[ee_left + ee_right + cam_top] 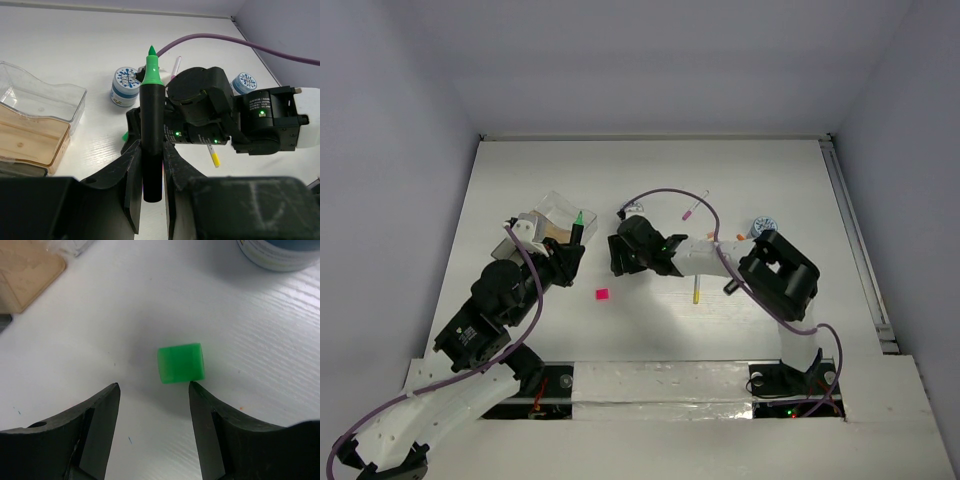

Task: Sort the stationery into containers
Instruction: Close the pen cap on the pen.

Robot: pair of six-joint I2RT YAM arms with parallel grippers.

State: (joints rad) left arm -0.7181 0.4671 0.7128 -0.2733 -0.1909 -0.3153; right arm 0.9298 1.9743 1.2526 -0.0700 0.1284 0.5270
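Roughly: white tabletop (720,170) carrying tray cluster (552,218). Just right of trays, left pincer (151,165) clamped on green-capped marker (151,125). Farther right of trays, right pincer (154,390) half open, empty, green cube (181,362) just ahead of tips. Nearside-right of trays, pink cube (602,294).

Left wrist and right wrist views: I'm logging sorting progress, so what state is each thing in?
green-capped marker, clamped between the jaws of the left gripper.
green cube, loose on the table, just ahead of the open jaws of the right gripper.
pink cube, loose on the table.
clear tray, empty.
tan tray, empty where visible.
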